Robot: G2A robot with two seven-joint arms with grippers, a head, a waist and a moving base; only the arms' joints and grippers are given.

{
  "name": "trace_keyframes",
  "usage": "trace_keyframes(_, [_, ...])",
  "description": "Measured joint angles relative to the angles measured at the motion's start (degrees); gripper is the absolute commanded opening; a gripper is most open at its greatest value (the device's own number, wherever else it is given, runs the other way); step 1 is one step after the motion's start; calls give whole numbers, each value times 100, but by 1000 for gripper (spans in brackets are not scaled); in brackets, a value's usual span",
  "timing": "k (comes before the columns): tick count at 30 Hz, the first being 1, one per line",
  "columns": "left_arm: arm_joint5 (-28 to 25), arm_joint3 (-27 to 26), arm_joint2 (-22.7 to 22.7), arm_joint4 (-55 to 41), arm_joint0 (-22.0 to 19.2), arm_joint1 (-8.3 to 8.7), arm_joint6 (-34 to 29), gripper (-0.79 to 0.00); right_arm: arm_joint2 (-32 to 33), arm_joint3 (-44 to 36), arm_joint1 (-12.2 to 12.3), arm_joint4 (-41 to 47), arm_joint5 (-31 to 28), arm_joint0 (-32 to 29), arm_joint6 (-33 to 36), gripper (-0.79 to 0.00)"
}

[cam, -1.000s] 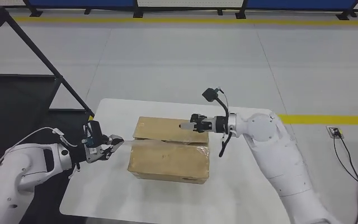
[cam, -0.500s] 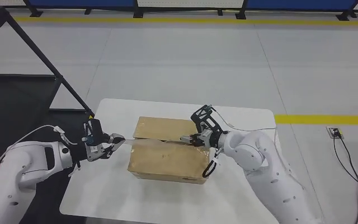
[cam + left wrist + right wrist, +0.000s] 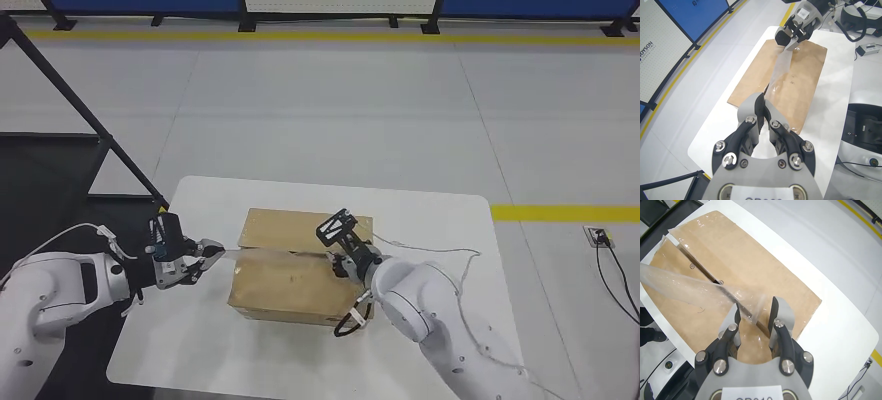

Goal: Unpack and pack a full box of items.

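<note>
A brown cardboard box lies in the middle of the white table. A strip of clear tape runs peeled off its top seam, stretched out past the box's left end. My left gripper is shut on that free end, off the box's left end. My right gripper hovers low over the seam near the box's right end. It stands open, and the still-stuck end of the tape passes between its fingers. In the left wrist view, the right gripper sits at the tape's far end.
A thin cable trails across the table to the right of the box. A black metal frame stands off the table's left side. Bare table surface surrounds the box, widest on the right.
My right arm has come down lower over the box's right end, and its wrist has turned. The left gripper and the tape end have stayed put.
</note>
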Motion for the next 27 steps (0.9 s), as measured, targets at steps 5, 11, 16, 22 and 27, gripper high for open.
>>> trace_keyframes(5, [2, -9, -11, 17, 1, -12, 30, -785, -96, -29, -46, -222, 194, 0, 33, -785])
trace_keyframes(11, [1, -18, -31, 67, 11, -24, 52, -785, 6, -175, -64, -342, 387, -135, -83, -785])
trace_keyframes(16, [-34, -8, -38, 82, 15, -32, 59, -785, 141, -304, -61, -372, 425, -308, -246, -785])
trace_keyframes(22, [-61, 5, -44, 118, 5, -43, 59, -785, 313, -456, -61, -487, 550, -477, -353, -785])
trace_keyframes(27, [-53, -21, -62, 189, 5, -53, 95, -785, 562, -746, -30, -416, 579, -777, -190, -785])
